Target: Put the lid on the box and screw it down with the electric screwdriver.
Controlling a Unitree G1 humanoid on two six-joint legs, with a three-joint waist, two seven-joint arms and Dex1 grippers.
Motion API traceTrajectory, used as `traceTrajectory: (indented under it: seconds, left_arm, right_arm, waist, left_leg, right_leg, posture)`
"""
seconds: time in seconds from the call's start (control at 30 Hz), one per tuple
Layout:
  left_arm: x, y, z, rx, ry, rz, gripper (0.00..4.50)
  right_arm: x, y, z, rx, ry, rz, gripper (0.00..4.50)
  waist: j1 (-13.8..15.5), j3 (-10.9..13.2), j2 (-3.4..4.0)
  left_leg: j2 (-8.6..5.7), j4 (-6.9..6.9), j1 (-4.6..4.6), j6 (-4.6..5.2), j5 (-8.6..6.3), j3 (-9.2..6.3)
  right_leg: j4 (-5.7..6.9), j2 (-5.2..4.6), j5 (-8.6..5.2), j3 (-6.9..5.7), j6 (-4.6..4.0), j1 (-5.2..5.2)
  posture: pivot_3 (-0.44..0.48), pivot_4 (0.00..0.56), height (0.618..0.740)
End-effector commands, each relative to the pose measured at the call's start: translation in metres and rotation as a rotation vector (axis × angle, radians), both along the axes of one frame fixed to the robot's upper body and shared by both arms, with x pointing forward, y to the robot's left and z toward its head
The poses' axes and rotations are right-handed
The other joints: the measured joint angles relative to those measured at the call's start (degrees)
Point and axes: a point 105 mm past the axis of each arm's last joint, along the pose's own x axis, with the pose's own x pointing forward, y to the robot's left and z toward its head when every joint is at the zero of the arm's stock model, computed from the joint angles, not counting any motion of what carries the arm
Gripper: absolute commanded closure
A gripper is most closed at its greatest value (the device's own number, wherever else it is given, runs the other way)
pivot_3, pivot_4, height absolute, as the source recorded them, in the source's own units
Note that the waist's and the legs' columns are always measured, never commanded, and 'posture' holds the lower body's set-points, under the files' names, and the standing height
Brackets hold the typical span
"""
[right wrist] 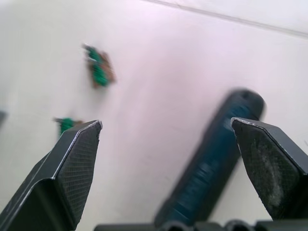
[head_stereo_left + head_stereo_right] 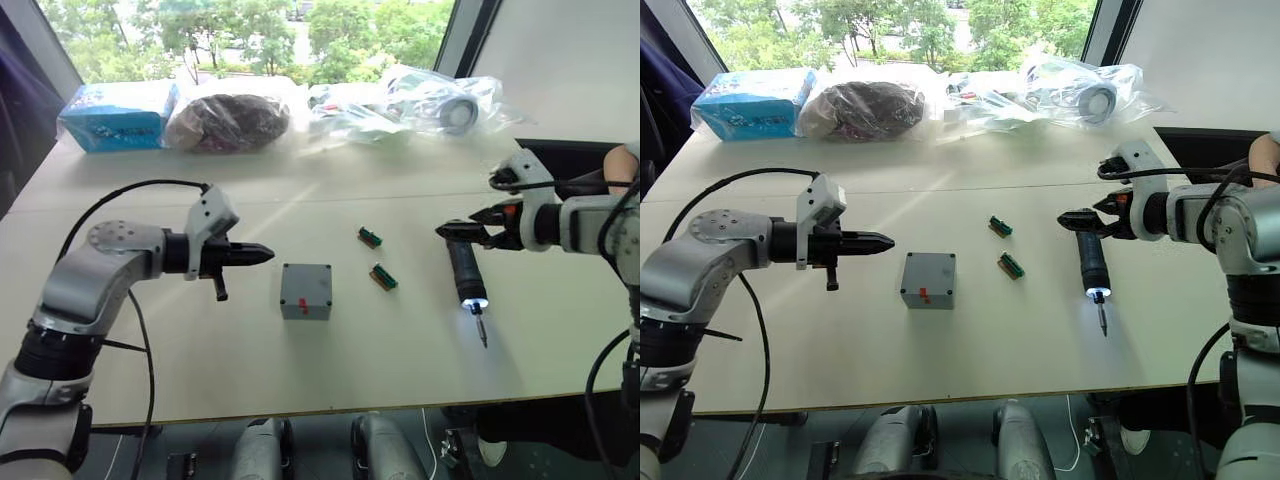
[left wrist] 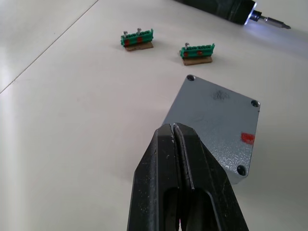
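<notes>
Lid (image 2: pixel 306 285) seated on box (image 2: pixel 305 308), mid-worktop. Left gripper (image 2: pixel 262 254) closed, empty. Right gripper (image 2: pixel 449 231) wide open over electric screwdriver (image 2: pixel 466 271).

Left arm: bent at the elbow, forearm held level and reaching inward.
Left hand (image 2: pixel 262 254): fingers pressed together, nothing held.
Right arm: extended inward from the right side.
Right hand (image 1: pixel 168 144): fingers spread wide apart, nothing gripped.
</notes>
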Motion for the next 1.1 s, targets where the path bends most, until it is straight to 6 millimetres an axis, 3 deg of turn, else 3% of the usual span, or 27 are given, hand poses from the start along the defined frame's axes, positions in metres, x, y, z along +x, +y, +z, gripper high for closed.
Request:
traceTrajectory:
  seconds: [0.03,0.1,0.17,0.23,0.33,0.47,0.67,0.97,1.1]
  left_arm:
    - [0.004,0.013,-0.007,0.056,-0.025,0.038,4.5]
    - [0.005,0.012,-0.021,0.094,-0.009,0.039,4.5]
    - [0.006,0.011,-0.027,0.104,0.002,0.027,4.5]
    - [0.006,0.007,-0.037,0.111,0.02,0.02,4.5]
    - [0.006,0.003,-0.053,0.143,0.027,0.013,4.5]
    - [0.008,-0.005,-0.053,0.133,0.002,0.025,4.5]
    - [-0.005,-0.014,-0.047,0.137,-0.002,-0.029,4.5]
    - [0.019,-0.038,-0.048,0.139,-0.027,-0.081,4.5]
    - [0.032,-0.028,-0.046,0.165,-0.05,-0.039,4.5]
  right_arm:
    - [-0.038,0.052,0.021,-0.005,-0.191,0.334,0.04]
    - [-0.066,0.078,0.001,-0.08,-0.208,0.537,0.04]
    - [-0.076,0.086,-0.015,-0.127,-0.201,0.608,0.04]
    - [-0.082,0.098,-0.042,-0.176,-0.203,0.656,0.04]
    - [-0.087,0.121,-0.062,-0.058,-0.167,0.679,0.04]
    - [-0.082,0.129,-0.088,-0.056,-0.132,0.659,0.04]
    - [-0.082,0.146,-0.092,0.077,-0.08,0.636,0.04]
    - [-0.094,0.163,-0.088,0.16,-0.029,0.668,0.04]
    - [-0.094,0.163,-0.083,0.163,-0.044,0.648,0.04]
  waist:
    - [0.16,0.0,0.01]
    - [0.13,0.0,0.0]
    - [0.16,0.0,-0.04]
    - [0.16,-0.02,-0.13]
    - [0.0,-0.1,-0.36]
    - [0.14,-0.07,-0.41]
    - [0.06,-0.07,-0.47]
    - [0.79,-0.09,-0.49]
    - [1.11,-0.09,-0.49]
  left_leg:
    - [0.0,0.0,0.0,0.0,0.0,0.0]
    - [0.01,-0.03,0.03,0.0,0.0,-0.02]
    - [0.03,-0.03,0.03,0.0,0.0,-0.1]
    - [0.02,0.06,0.02,0.0,0.0,-0.09]
    - [0.01,0.14,0.07,-0.01,0.0,-0.1]
    - [0.02,0.19,0.08,-0.01,0.0,-0.1]
    - [0.03,0.2,0.1,-0.02,0.01,-0.11]
    - [-0.07,0.25,0.12,-0.02,0.01,-0.15]
    - [-0.08,0.25,0.12,-0.02,0.01,-0.14]
  right_leg:
    - [0.01,0.0,0.0,0.0,0.0,0.0]
    - [0.03,0.0,0.0,-0.02,0.0,0.01]
    - [0.04,0.02,-0.01,-0.1,0.01,0.04]
    - [0.04,-0.01,-0.01,-0.1,0.01,0.07]
    - [-0.02,-0.03,-0.03,-0.09,-0.05,0.18]
    - [0.08,-0.02,-0.02,-0.08,-0.04,0.17]
    - [0.23,-0.03,-0.01,-0.09,-0.02,0.16]
    - [0.28,-0.02,-0.01,-0.13,-0.02,0.19]
    - [0.29,0.0,-0.01,-0.14,-0.02,0.18]
  posture:
    - [0.0,0.15,0.74]
    - [0.0,0.15,0.74]
    - [0.0,0.15,0.74]
    - [0.0,0.15,0.74]
    - [0.0,0.15,0.74]
    - [0.0,0.15,0.74]
    - [0.0,0.15,0.74]
    - [0.0,0.15,0.74]
    - [0.0,0.15,0.74]
